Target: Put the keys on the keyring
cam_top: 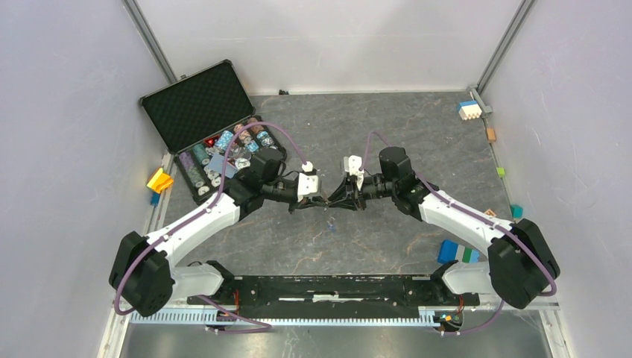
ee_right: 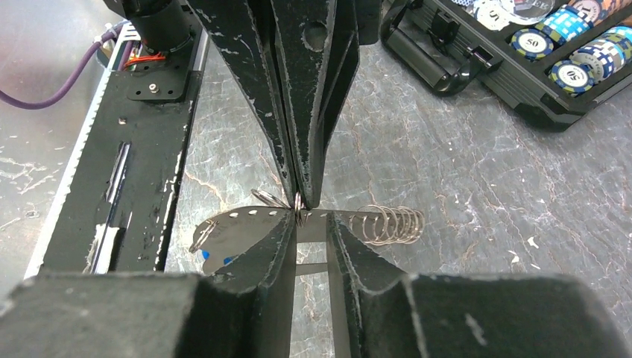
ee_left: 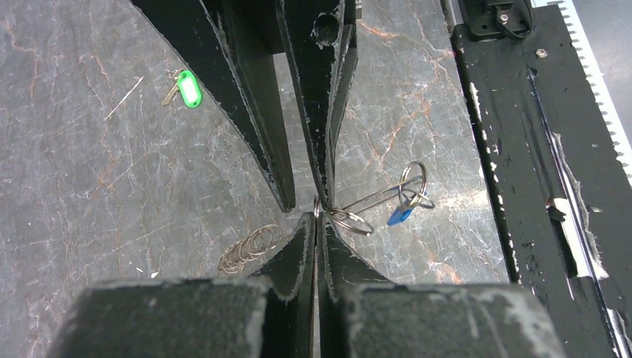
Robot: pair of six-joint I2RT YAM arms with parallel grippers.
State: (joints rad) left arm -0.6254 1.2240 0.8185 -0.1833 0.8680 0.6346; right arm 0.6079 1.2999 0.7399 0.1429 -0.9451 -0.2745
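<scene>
From above, my two arms meet nose to nose over the middle of the dark grey marbled stone counter (cam_top: 417, 134). My left claw (cam_top: 326, 201) and right claw (cam_top: 341, 199) are tip against tip, and an open black case of round poker chips (cam_top: 195, 104) sits off to my left. Through my left wrist camera, the left claw is pressed closed on the wire of the thin silver oval keyring (ee_left: 373, 201), which reaches out towards the black base rail (ee_left: 522, 149). A small metal key with a blue plastic tag (ee_left: 400, 216) sits at the keyring's far end, though I cannot tell whether it is threaded on. A second small key with a green plastic tag (ee_left: 188, 88) lies well apart on the counter. Through my right wrist camera, the right claw stands part-open, one finger on either side of the left claw's tip, where the keyring's wire is pinched.
</scene>
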